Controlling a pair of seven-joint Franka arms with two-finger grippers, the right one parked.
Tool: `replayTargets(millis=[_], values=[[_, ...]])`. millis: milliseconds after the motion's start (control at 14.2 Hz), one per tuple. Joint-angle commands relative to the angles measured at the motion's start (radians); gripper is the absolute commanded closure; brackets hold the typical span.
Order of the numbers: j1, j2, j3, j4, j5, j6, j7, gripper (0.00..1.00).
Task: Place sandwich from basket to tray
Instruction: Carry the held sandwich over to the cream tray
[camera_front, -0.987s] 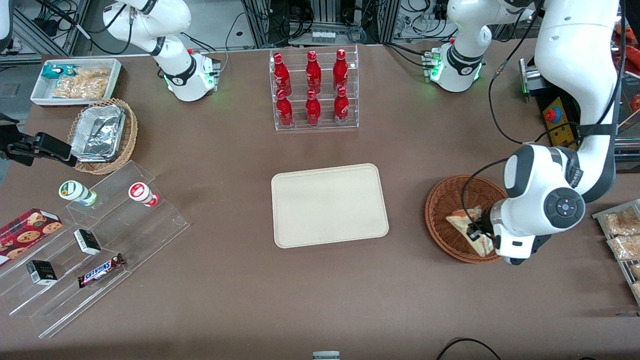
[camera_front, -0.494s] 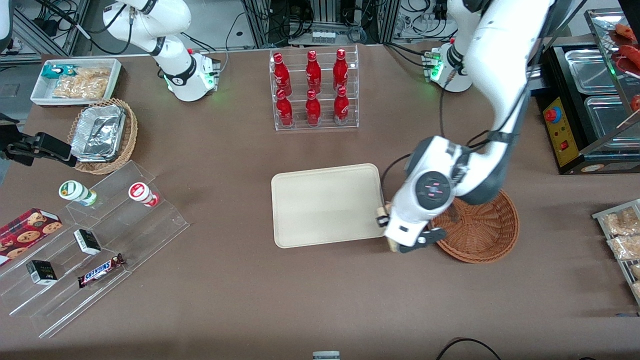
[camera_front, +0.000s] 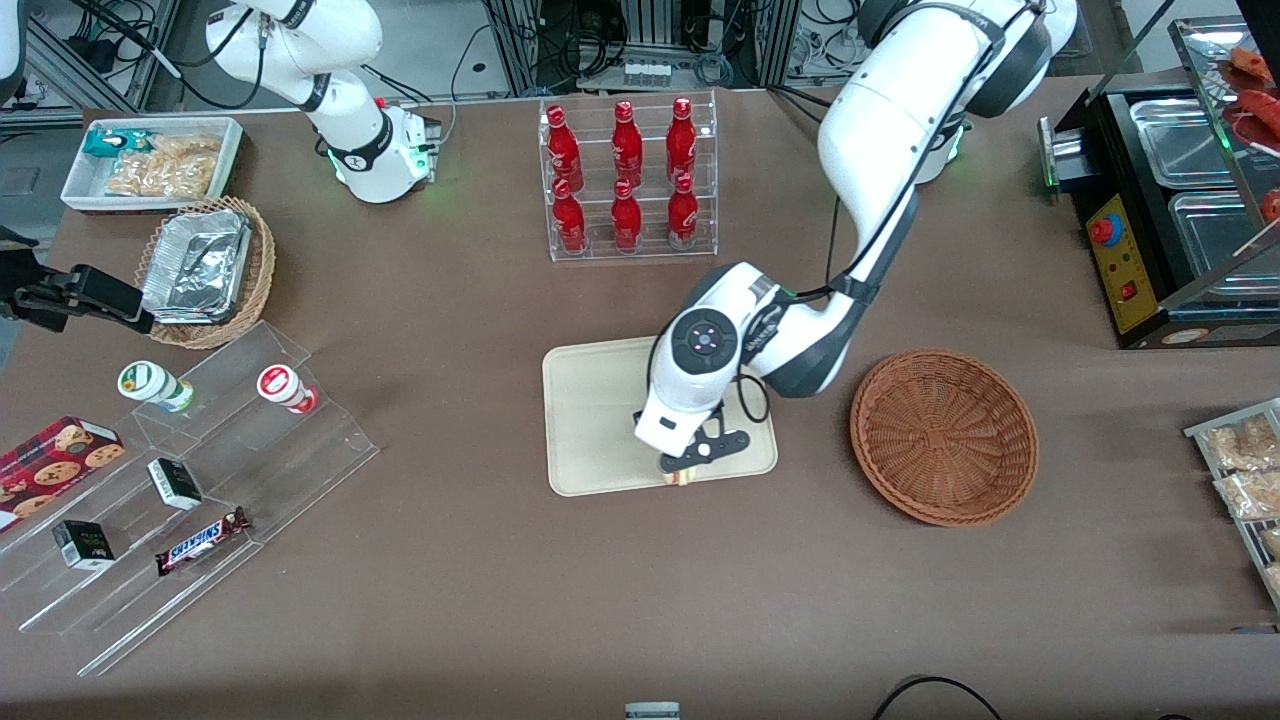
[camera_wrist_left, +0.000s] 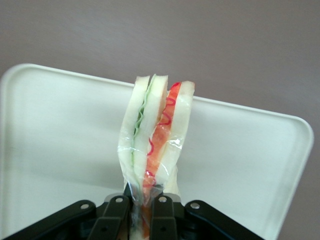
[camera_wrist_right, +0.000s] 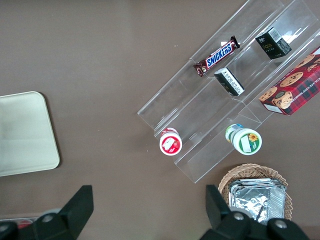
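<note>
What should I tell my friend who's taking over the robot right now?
Hand: shut on the sandwich, pinching its wrapped end, and it is over the tray near the tray's edge closest to the front camera.
Sandwich: held by the hand above the tray; whether it touches the tray cannot be told.
Basket: sits beside the tray, toward the working arm's end of the table, with nothing in it.
Done: sandwich is out of the basket and over the tray.
Left: lower it onto the tray, open the hand, pull the arm away.
</note>
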Motion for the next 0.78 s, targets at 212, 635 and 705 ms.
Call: replayTargets(millis=[212, 635, 705], values=[[-0.060, 0.071, 0.015, 0.064, 0.030, -0.031, -0.012, 0.85], [-0.060, 0.076, 0.013, 0.062, 0.051, -0.113, 0.020, 0.85], [-0.060, 0.074, 0.013, 0.062, 0.051, -0.114, 0.022, 0.85]])
